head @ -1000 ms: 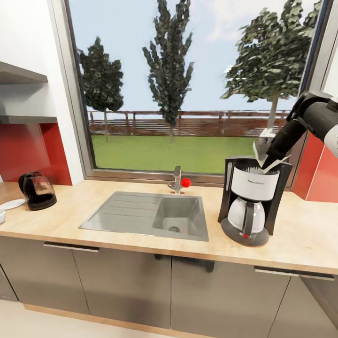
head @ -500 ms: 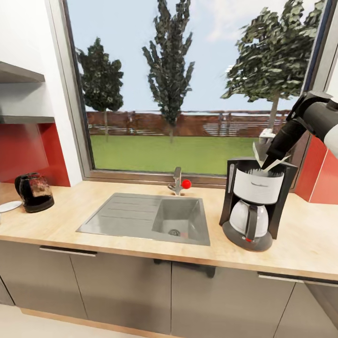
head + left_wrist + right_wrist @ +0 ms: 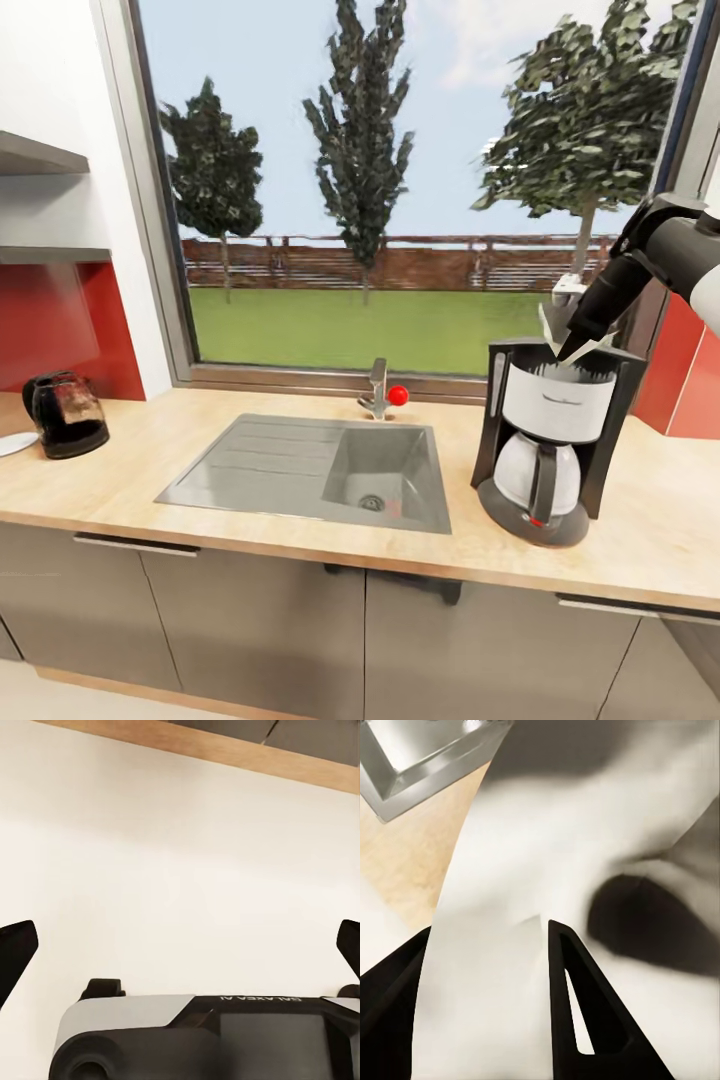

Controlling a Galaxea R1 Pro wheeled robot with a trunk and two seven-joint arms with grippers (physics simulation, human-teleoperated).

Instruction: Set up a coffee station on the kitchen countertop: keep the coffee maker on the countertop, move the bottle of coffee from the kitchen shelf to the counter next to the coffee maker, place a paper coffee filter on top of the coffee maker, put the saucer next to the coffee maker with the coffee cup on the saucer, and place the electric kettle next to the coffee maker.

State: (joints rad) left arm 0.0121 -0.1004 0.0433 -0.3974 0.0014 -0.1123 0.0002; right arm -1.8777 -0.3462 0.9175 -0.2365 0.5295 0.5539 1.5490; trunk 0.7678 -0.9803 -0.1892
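Head view gives me the countertop (image 3: 250, 440) running wall to wall under the window, with the grey sink (image 3: 310, 470) set into its middle and the tap (image 3: 378, 385) behind it. On the right part of the worktop stands the coffee maker (image 3: 548, 440), upright, carafe in its frame, red button facing me. Far off at the left end sits the kettle (image 3: 62, 415) against the red backsplash, well apart from the machine, and just beside it the rim of the saucer (image 3: 12, 443) shows at the picture's edge.

My right arm reaches in from the right and slants down to the top of the coffee maker. Its gripper (image 3: 570, 340) is pinching the filter (image 3: 565, 330), the white paper sitting right at the open top of the machine (I cannot tell whether the paper already rests on the housing). From the right wrist camera the filter (image 3: 547, 907) is a broad white fold caught between the two black fingers (image 3: 574, 1012), with a corner of the sink (image 3: 420, 765) and worktop beyond.

From the left wrist camera my left gripper (image 3: 180, 945) is spread wide, fingertips at opposite edges, nothing between them, facing a pale surface.
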